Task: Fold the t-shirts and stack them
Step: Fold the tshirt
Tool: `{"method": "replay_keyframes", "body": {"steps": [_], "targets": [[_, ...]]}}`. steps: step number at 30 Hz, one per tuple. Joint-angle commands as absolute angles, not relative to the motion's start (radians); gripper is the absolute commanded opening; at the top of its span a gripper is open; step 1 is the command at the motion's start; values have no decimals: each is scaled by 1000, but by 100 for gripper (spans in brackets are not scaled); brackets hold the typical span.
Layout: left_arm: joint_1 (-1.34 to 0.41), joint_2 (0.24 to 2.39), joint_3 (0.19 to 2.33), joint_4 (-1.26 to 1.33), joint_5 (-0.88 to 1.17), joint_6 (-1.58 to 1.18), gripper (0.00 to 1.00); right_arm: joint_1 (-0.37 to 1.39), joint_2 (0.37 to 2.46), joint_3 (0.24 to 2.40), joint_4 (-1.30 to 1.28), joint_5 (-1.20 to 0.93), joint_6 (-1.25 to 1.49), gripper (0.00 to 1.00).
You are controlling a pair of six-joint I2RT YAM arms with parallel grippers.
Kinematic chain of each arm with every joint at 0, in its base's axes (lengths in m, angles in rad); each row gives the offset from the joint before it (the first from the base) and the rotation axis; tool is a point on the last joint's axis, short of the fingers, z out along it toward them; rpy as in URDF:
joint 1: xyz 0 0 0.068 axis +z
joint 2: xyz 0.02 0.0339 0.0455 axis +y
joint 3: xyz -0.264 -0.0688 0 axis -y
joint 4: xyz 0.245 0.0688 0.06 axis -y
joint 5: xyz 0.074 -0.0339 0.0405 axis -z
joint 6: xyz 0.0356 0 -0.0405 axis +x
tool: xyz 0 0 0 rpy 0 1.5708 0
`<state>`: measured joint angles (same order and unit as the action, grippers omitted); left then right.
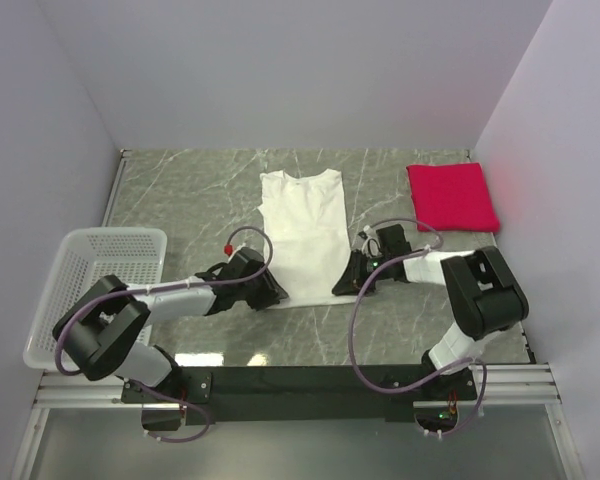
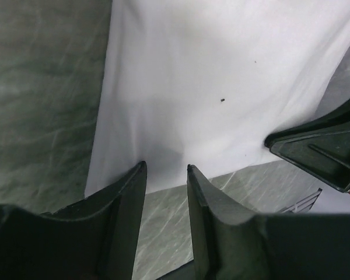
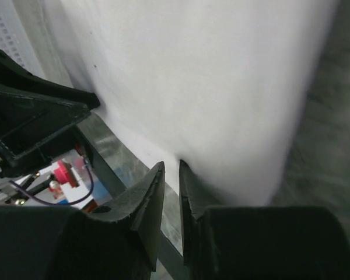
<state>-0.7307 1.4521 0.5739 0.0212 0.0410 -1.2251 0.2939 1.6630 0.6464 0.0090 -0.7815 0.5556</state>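
The white t-shirt (image 1: 305,225) lies flat in the middle of the table, sleeves folded in, collar at the far end and hem nearest me. A red t-shirt (image 1: 452,196), folded square, rests at the back right. My left gripper (image 1: 278,293) sits low at the hem's left corner. In the left wrist view its jaws (image 2: 166,165) stand open, tips at the hem of the white cloth (image 2: 221,70), with bare table between them. My right gripper (image 1: 342,285) is at the hem's right corner. Its jaws (image 3: 171,163) keep a narrow gap, tips on the edge of the shirt (image 3: 210,76).
A white mesh basket (image 1: 115,232) stands at the left edge of the grey marbled table (image 1: 180,190). Walls close in the back and both sides. Each wrist view also shows the other arm's gripper, the right gripper (image 2: 321,149) and the left gripper (image 3: 35,128).
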Motion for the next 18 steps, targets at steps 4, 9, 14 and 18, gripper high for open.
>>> {"method": "replay_keyframes", "body": {"steps": [4,9,14,18], "targets": [[-735,1373,505,-149,3,-1270,42,258,1487,581,-133,-677,483,24],[-735,1385,492,-166,5,-1292,42,189,1512,548,-165,-632,476,23],[-735,1362,503,-207,5,-1299,43,189,1566,537,-173,-627,468,23],[-735,1289,540,-314,-60,-1292,49,190,1482,545,-225,-554,453,23]]}}
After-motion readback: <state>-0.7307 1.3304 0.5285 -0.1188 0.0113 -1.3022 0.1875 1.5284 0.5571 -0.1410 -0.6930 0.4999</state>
